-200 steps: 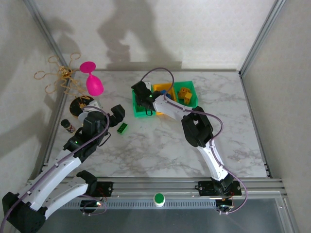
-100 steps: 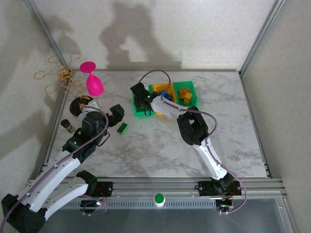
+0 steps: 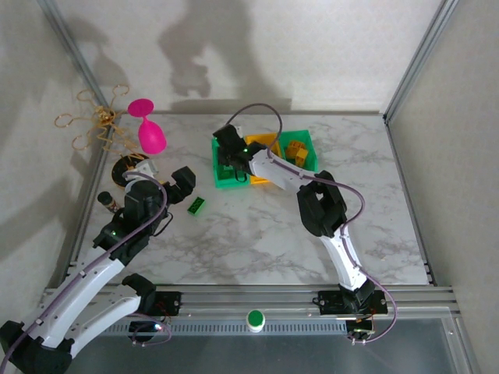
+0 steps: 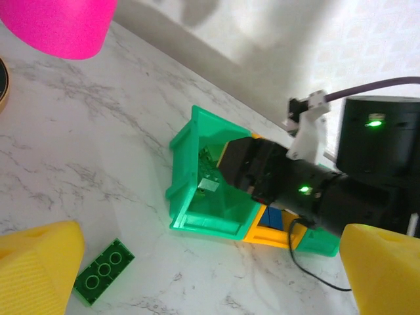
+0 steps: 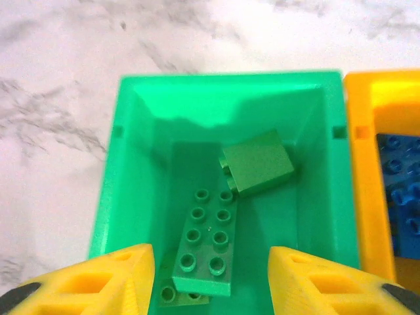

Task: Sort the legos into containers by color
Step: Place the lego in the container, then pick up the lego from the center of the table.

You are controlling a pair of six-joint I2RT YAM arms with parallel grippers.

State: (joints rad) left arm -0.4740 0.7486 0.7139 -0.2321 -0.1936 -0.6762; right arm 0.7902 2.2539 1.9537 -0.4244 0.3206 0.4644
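Right pincer (image 5: 211,279) hangs, jaws apart, over the green rectangular plastic bin (image 5: 131,164) holding green studded bricks (image 5: 203,243); best lifted straight up, clear of its walls.

Rt claw (image 5: 207,282) over left green bin (image 5: 110,197): walls flank my fingers (image 5: 98,285), three green bricks (image 5: 207,246) in it. Pink goblet (image 3: 148,128) crowds table's (image 3: 257,238) left rear; front-ctr marble lies open.
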